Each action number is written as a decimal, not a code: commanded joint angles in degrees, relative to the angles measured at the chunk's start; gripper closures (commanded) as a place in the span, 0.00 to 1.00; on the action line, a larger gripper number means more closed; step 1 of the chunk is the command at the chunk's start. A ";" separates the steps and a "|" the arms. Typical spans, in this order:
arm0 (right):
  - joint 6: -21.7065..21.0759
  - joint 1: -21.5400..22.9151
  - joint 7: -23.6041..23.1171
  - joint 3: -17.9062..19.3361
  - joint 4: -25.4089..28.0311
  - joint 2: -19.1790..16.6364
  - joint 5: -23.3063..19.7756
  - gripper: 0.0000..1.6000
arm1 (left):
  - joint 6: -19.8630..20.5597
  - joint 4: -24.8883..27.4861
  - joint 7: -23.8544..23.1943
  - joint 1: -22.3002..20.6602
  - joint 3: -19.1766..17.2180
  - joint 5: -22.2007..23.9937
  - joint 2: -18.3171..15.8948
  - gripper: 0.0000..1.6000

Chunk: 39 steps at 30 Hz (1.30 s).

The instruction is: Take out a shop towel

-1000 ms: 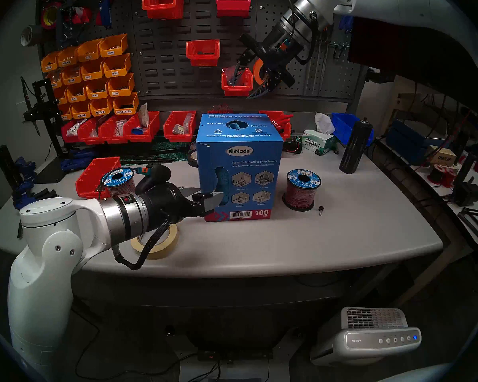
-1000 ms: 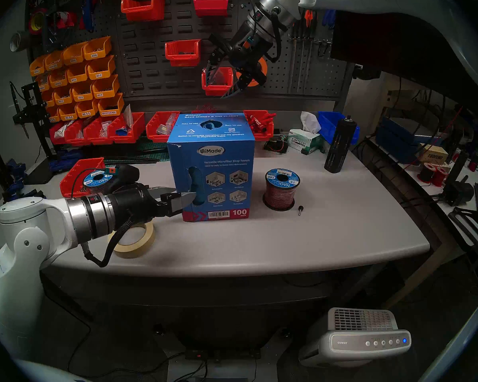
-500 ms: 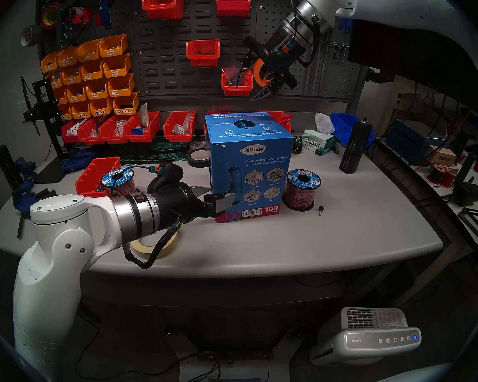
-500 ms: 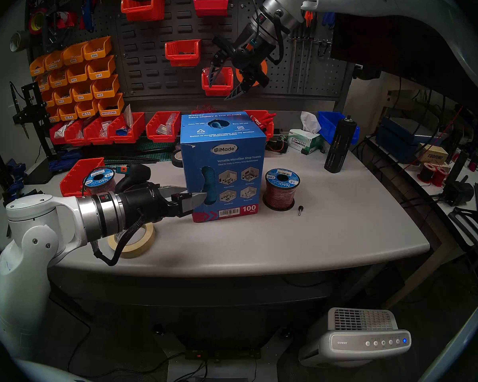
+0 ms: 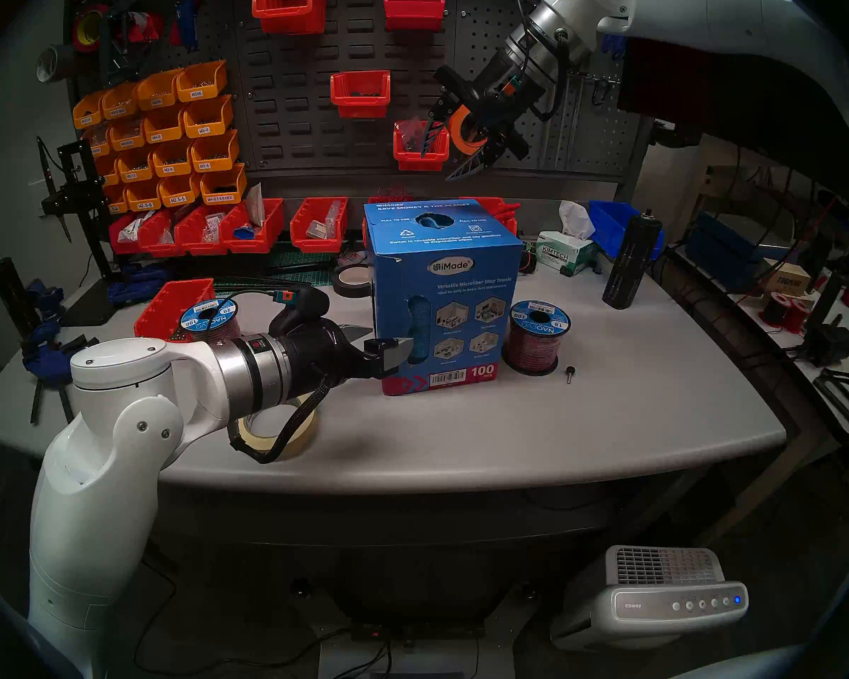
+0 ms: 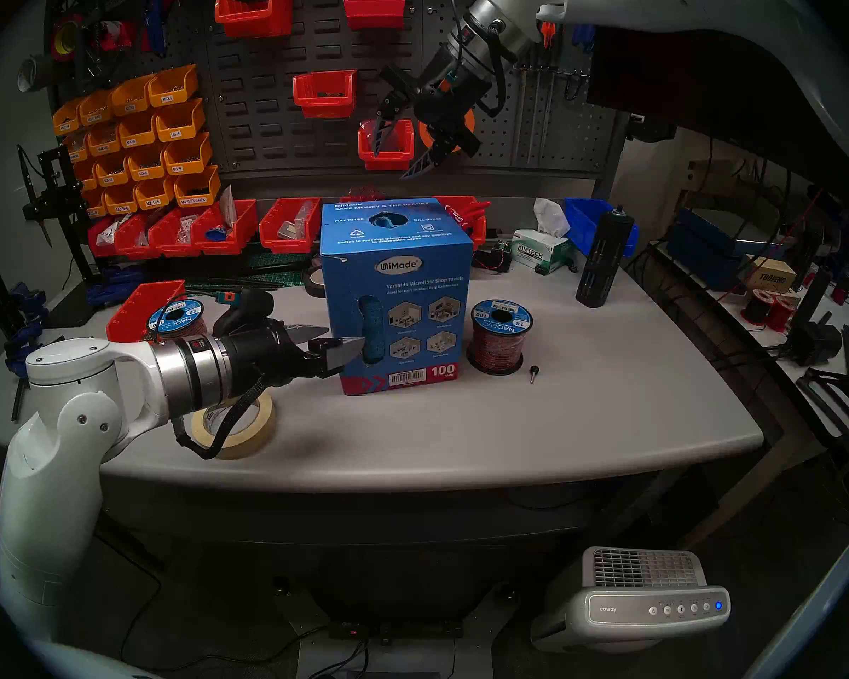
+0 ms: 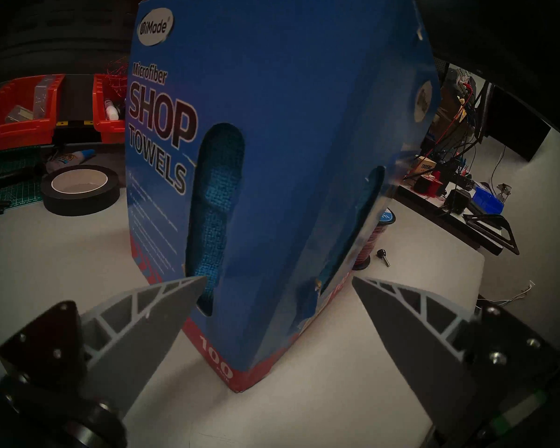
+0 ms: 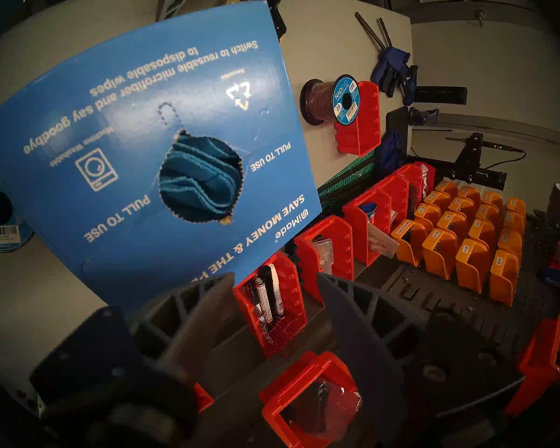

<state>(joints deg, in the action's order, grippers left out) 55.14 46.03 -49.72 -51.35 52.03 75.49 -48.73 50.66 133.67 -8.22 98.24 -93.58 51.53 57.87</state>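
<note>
The blue "Shop Towels" carton (image 5: 457,281) stands upright mid-table. Folds of the blue shop towel (image 8: 201,182) show in the round hole in its top (image 5: 431,221), and more towel fills a side slot (image 7: 214,205). My left gripper (image 5: 381,345) is open and level with the carton's lower half. Its fingers straddle the carton's near-left vertical corner (image 7: 278,279), one tip over the slot, the other by the adjoining face. My right gripper (image 5: 436,166) hangs high above and behind the carton, tilted down towards the hole. Its fingers (image 8: 188,311) are apart and empty.
On the grey table (image 5: 559,433), a wire spool (image 5: 537,337) stands just right of the carton, with a small black knob (image 5: 569,372) beside it. Left are another spool (image 5: 212,320), a red bin (image 5: 167,305) and masking tape (image 5: 285,438). A black tape roll (image 5: 351,281), a Kimtech carton (image 5: 562,256) and a black cylinder (image 5: 628,266) stand behind.
The carton slid to the right and turned slightly with my left gripper against its corner, then stopped. The left arm came further forward. The right gripper drifted slightly right, its fingers opening a little wider.
</note>
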 commanded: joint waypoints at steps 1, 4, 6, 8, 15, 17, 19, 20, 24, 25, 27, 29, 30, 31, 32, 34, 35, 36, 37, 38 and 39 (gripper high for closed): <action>-0.14 1.94 -2.25 0.22 -1.29 0.10 -0.64 0.29 | -1.58 -0.72 0.82 -3.75 0.16 -1.46 -0.08 0.00; -0.14 2.01 -2.27 0.17 -1.32 0.12 -0.83 0.29 | -1.78 -1.32 1.38 -4.50 0.59 -2.20 -0.19 0.00; -0.14 2.07 -2.28 0.15 -1.33 0.13 -0.97 0.28 | -1.94 -1.74 1.78 -5.10 0.90 -2.72 -0.26 0.00; -0.14 2.11 -2.30 0.13 -1.35 0.13 -1.10 0.29 | -2.06 -2.08 2.09 -5.60 1.13 -3.17 -0.33 0.00; -0.14 2.20 -2.36 0.01 -1.43 0.03 -1.57 0.29 | -2.43 -3.11 3.19 -7.33 2.00 -4.68 -0.46 0.00; -0.14 2.22 -2.37 -0.03 -1.44 0.00 -1.69 0.29 | -2.52 -3.31 3.46 -7.77 2.28 -5.10 -0.48 0.00; -0.14 2.25 -2.39 -0.07 -1.45 -0.03 -1.80 0.29 | -2.60 -3.48 3.72 -8.20 2.58 -5.51 -0.51 0.00; -0.14 2.27 -2.42 -0.10 -1.46 -0.05 -1.87 0.29 | -2.65 -3.58 3.88 -8.47 2.77 -5.75 -0.51 0.00; -0.14 2.34 -2.48 -0.18 -1.43 -0.06 -2.11 0.28 | -2.78 -3.82 4.44 -9.33 3.34 -6.54 -0.56 0.00; -0.14 2.36 -2.50 -0.18 -1.42 -0.04 -2.18 0.28 | -2.82 -3.87 4.59 -9.52 3.47 -6.74 -0.57 0.00; -0.14 2.42 -2.55 -0.19 -1.37 0.00 -2.30 0.28 | -2.87 -3.94 4.88 -9.82 3.69 -7.13 -0.59 0.00; -0.14 2.51 -2.57 -0.16 -1.34 0.06 -2.46 0.29 | -2.93 -3.90 5.17 -10.23 4.02 -7.62 -0.66 0.00; -0.14 2.58 -2.59 -0.14 -1.33 0.09 -2.50 0.29 | -2.94 -3.82 5.22 -10.31 4.09 -7.70 -0.66 0.00; -0.14 2.64 -2.60 -0.11 -1.33 0.11 -2.60 0.29 | -2.98 -3.81 5.39 -10.51 4.24 -7.94 -0.65 0.00; -0.14 2.70 -2.62 -0.09 -1.32 0.14 -2.65 0.28 | -3.01 -3.77 5.48 -10.64 4.31 -8.07 -0.63 0.00; -0.14 2.81 -2.63 -0.04 -1.29 0.19 -2.82 0.28 | -3.06 -3.85 5.87 -11.04 4.55 -8.56 -0.63 0.00; -0.14 2.85 -2.63 -0.03 -1.28 0.22 -2.87 0.26 | -3.08 -3.89 5.98 -11.19 4.67 -8.73 -0.62 0.00; -0.14 2.88 -2.64 -0.02 -1.26 0.24 -2.96 0.24 | -3.10 -3.99 6.17 -11.41 4.87 -8.96 -0.59 0.00; -0.14 2.90 -2.64 -0.02 -1.25 0.27 -3.04 0.22 | -3.11 -4.09 6.34 -11.59 5.03 -9.16 -0.56 0.00; -0.14 2.91 -2.63 -0.01 -1.22 0.30 -3.11 0.23 | -3.12 -4.18 6.48 -11.79 5.25 -9.34 -0.52 0.00; -0.14 2.92 -2.62 -0.01 -1.20 0.33 -3.16 0.23 | -3.14 -4.24 6.58 -11.94 5.42 -9.47 -0.48 0.00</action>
<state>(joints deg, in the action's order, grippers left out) 55.14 46.27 -49.76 -51.90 51.83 75.62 -51.25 49.04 128.58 -1.83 89.76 -88.39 42.82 57.06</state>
